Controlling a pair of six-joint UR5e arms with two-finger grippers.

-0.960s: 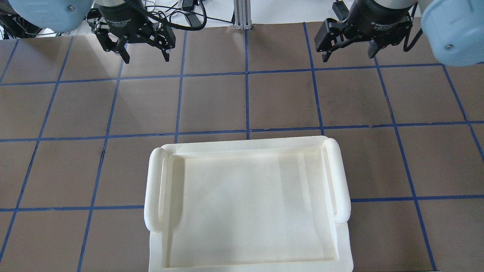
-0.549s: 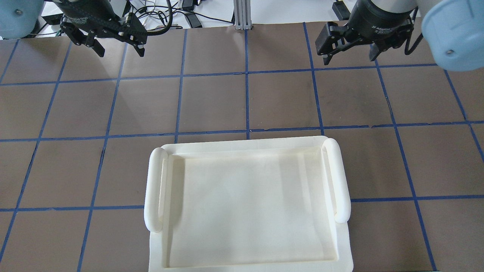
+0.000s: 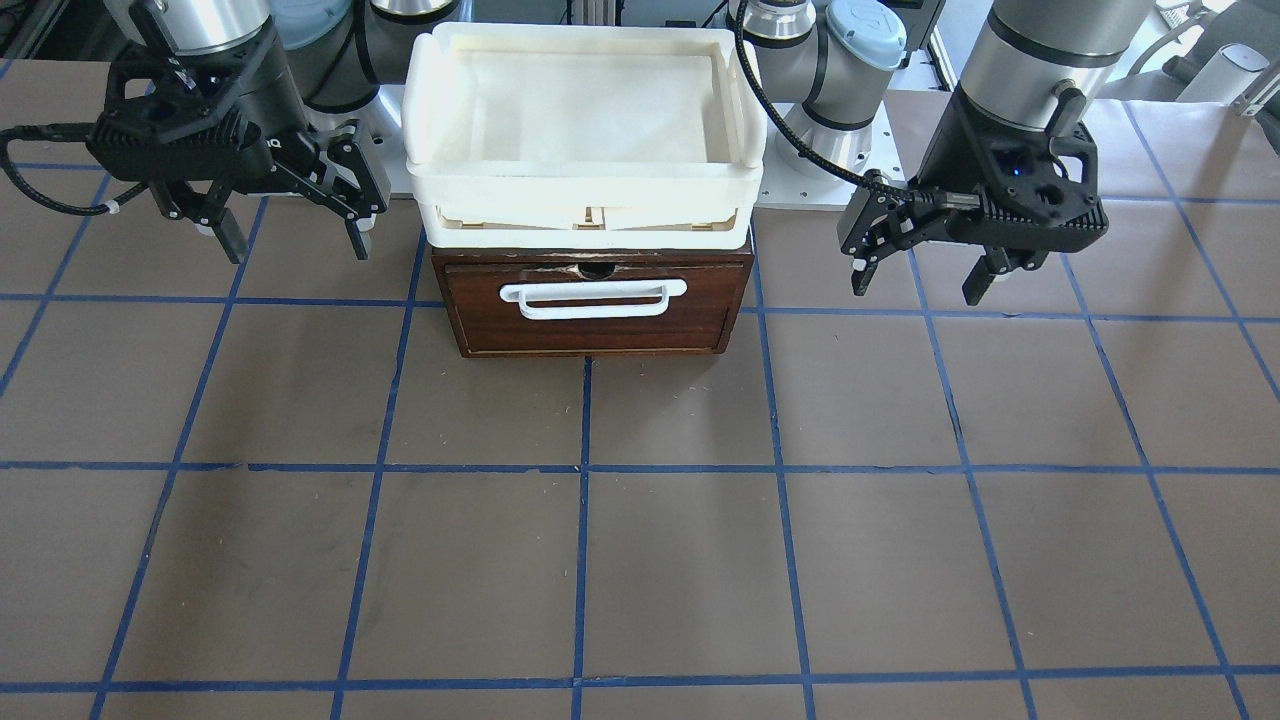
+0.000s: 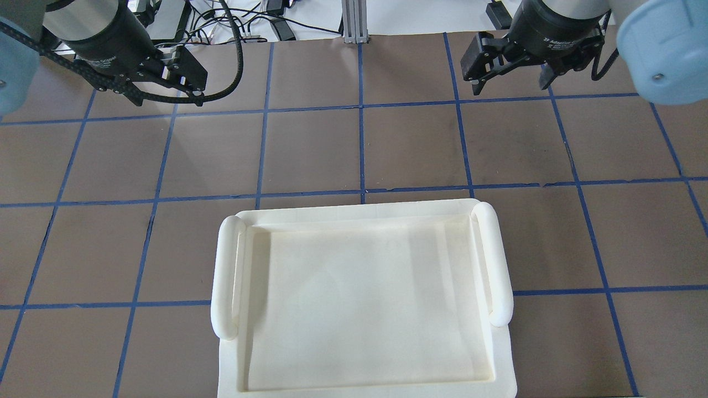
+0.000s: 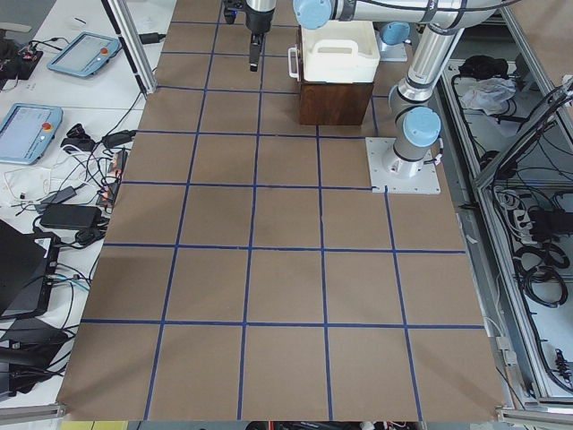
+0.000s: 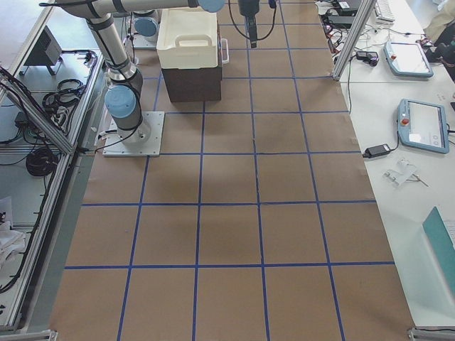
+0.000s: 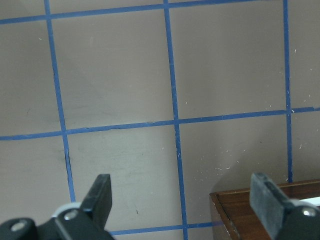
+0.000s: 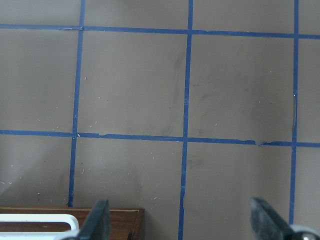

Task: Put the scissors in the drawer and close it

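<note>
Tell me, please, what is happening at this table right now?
Nothing is being handled at this moment. The left end effector and the right end effector both hang open and empty above the table, one on each side of the drawer, which is shut. A cream tray sits on top of it. No scissors show in any view.

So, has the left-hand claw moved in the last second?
Yes. The left gripper has slid to its left, away from the vertical blue tape line.
</note>
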